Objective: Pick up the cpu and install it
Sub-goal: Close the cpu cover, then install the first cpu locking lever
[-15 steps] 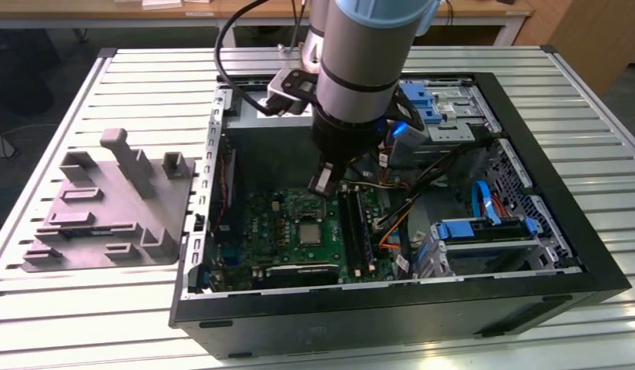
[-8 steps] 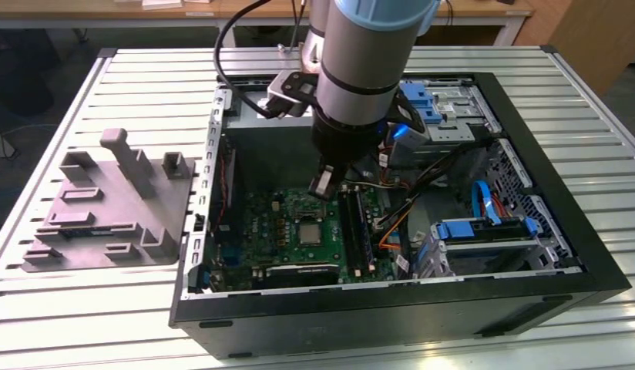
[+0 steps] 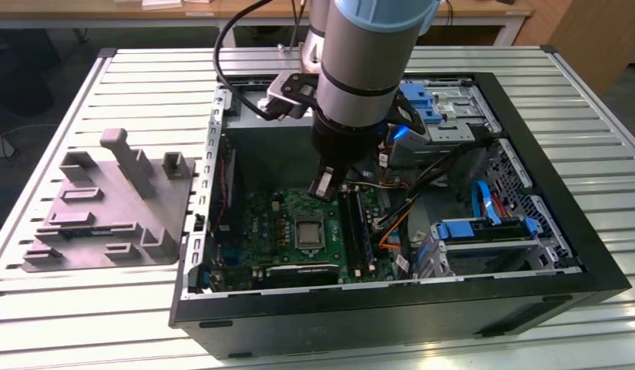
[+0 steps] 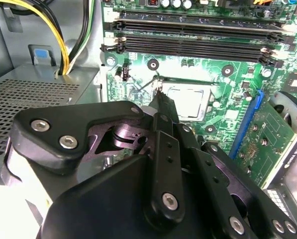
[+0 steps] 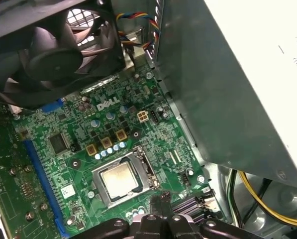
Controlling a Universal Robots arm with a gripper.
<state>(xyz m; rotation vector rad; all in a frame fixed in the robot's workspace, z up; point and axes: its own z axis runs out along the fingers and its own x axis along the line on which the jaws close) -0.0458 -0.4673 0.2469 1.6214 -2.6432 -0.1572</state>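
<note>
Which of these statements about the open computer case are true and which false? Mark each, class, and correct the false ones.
1. The cpu lies in the socket on the green motherboard. True.
2. The gripper carries the cpu above the case. False: the cpu sits in the socket.
3. The grey tray stands outside the case, on the exterior view's left. True.
4. The arm reaches over the grey tray. False: it reaches into the case.

Exterior looks down; wrist views share motherboard (image 5: 88,149).
</note>
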